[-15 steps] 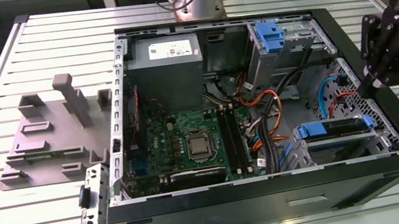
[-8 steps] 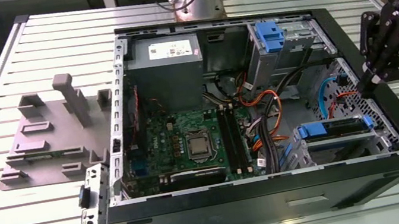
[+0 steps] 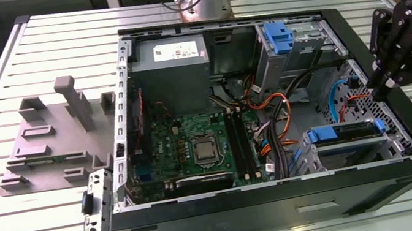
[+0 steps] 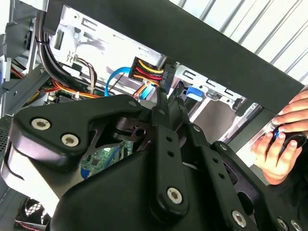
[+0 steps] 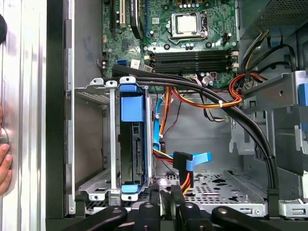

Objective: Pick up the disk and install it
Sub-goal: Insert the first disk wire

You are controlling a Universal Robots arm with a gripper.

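Note:
The disk point(image 3: 341, 130), framed by its blue carrier, sits in the metal drive cage point(image 3: 350, 151) at the near corner of the open computer case on the exterior view's right. In the first wrist view the disk point(image 5: 132, 144) stands edge-on inside that cage. My gripper point(image 3: 376, 90) hangs above the case's wall on the exterior view's right, a short way behind the cage. Its fingers point down and are slightly open with nothing between them. In both wrist views the gripper point(image 5: 166, 193) point(image 4: 169, 95) hovers over the case floor beside the cage, near a loose black and blue drive connector point(image 5: 185, 162).
A grey plastic holder point(image 3: 53, 140) with upright posts lies on the slatted table on the exterior view's left of the case. Another blue bracket point(image 3: 276, 36) sits in the far bay. Orange, yellow and black cables point(image 5: 211, 98) cross near the cage. A person's hand point(image 4: 284, 139) rests outside the case.

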